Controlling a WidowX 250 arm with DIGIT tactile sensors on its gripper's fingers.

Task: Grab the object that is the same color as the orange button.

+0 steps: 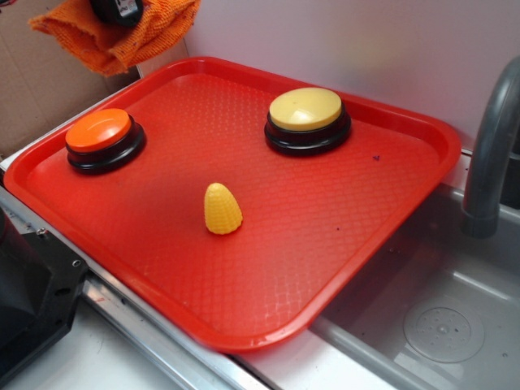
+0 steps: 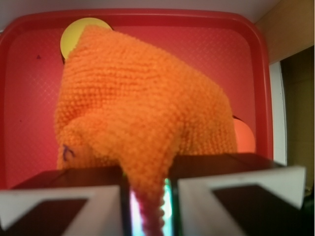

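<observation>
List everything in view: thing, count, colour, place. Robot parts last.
tray: one, red, over the sink's edge
orange button: one, orange top on black base, tray's left side
yellow button: one, yellow top on black base, tray's far side
corn toy: one, yellow, middle of the tray
sink: one, grey, right of the tray
faucet: one, grey, right edge
cloth: one, orange knit, lifted above the tray
end effector: one, closed on the cloth
</observation>
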